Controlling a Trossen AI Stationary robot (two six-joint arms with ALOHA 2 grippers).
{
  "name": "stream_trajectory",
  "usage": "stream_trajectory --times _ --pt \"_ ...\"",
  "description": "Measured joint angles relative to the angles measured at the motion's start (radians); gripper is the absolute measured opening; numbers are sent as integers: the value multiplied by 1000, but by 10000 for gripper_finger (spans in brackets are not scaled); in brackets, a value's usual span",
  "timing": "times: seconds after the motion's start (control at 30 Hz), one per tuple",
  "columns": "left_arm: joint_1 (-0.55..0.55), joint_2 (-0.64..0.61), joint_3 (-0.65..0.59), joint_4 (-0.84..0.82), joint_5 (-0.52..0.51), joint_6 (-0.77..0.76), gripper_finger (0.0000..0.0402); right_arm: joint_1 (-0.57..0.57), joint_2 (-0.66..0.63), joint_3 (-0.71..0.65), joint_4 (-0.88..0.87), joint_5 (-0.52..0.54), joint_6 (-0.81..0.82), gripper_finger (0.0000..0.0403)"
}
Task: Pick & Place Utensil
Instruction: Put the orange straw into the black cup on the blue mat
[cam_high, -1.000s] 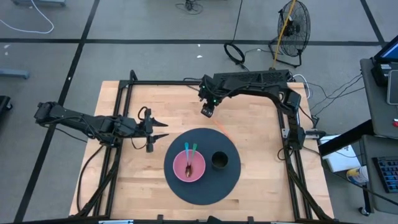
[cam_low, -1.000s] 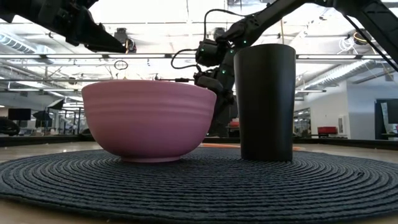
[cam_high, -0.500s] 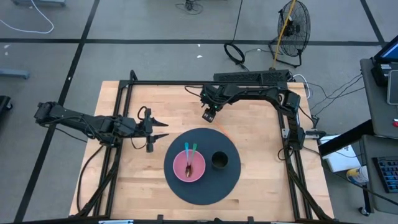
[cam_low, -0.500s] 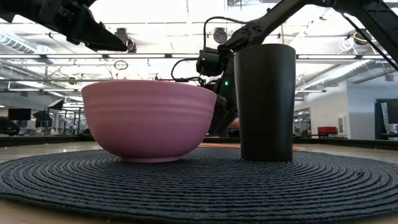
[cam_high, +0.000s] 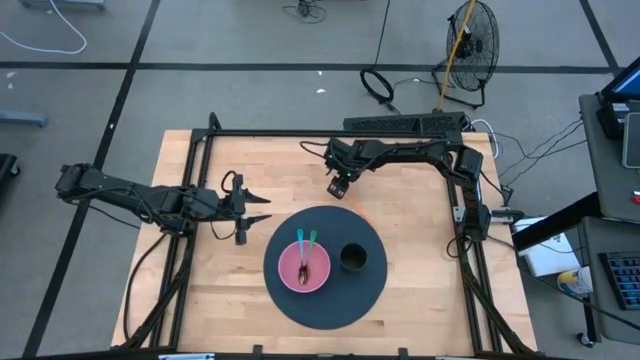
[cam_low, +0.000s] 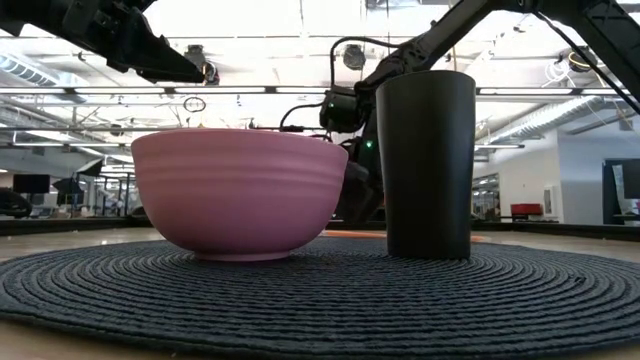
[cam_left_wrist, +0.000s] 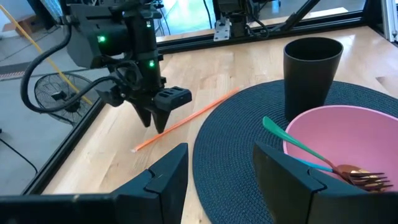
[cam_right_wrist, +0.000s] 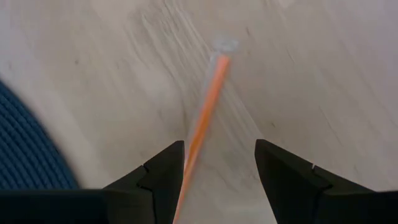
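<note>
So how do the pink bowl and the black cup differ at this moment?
The pink bowl is wide and low; the black cup is narrow and stands taller in the low view. The bowl holds utensils, teal-handled ones and a copper fork; nothing shows in the cup. Both stand upright, side by side, on the dark round mat.

A light wooden table (cam_high: 210, 290) carries a round dark woven mat (cam_high: 325, 300) near its middle. An orange straw (cam_left_wrist: 186, 118) lies flat on the bare wood just beside the mat, on its far side, one end close to the mat's rim. A black metal frame (cam_high: 270, 134) runs along the table's edges around the mat.
</note>
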Motion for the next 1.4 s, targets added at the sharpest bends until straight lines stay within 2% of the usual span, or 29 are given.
stream_trajectory --times 0.5,0.67,0.83,1.2,1.4 --pt "-3 0 0 -2 1 -13 186 30 49 3 15 -16 6 174" --pt "-4 0 0 -2 1 -19 186 24 50 3 -39 -14 8 142" --pt "-4 0 0 -1 1 -19 186 20 54 3 -96 36 8 96" --pt "-4 0 0 -1 1 -19 186 15 55 2 -216 29 -24 8" --pt "-4 0 0 -1 0 -19 186 16 55 1 -279 29 -53 7"
